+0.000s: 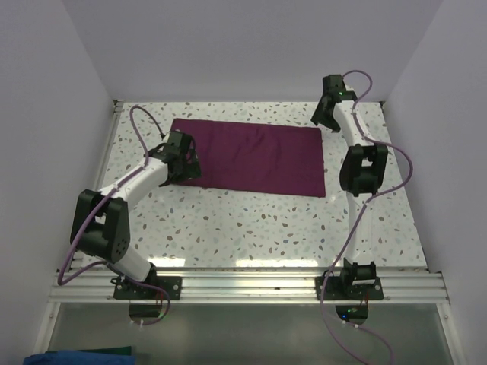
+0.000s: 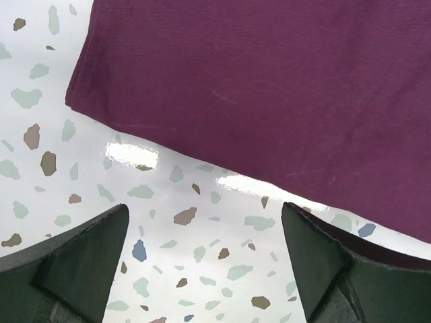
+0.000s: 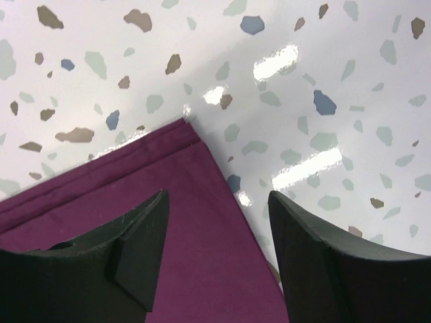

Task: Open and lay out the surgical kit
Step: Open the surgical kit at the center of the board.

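Two tools, both spread, neither pinching anything. The dark magenta-purple cloth wrap (image 1: 255, 156) lies flat as a folded rectangle on the far half of the white speckled terrazzo-pattern bench (image 1: 251, 228). Its long side runs left to right and there is a tool at each end. It is folded shut, with a few faint creases on top.

Your left tool (image 1: 183, 156) sits at the wrap's left short edge, close to the near-left corner. In the left wrist view its black fingers (image 2: 81, 262) stand wide apart with only bare bench between them. The finger on the right of that view is just short of the wrap's near edge, and the other is also over bare surface. The wrap's corner shows ahead, up and to the left. Cannot tell if either fingertip touches down.

Your right tool (image 1: 327, 114) is at the wrap's far-right corner, with its arm stretched along the right side of the bench. In the right wrist view the jaws are apart and straddle the wrap's edge, one finger over cloth and the other over bare bench. The corner lies just ahead of the fingertips, and stacked fold layers show along one edge there. No cloth is visibly caught between the fingers, and contact with the cloth is unclear.

Both arm bases sit on the silver aluminium rail (image 1: 251, 285) at the near edge.
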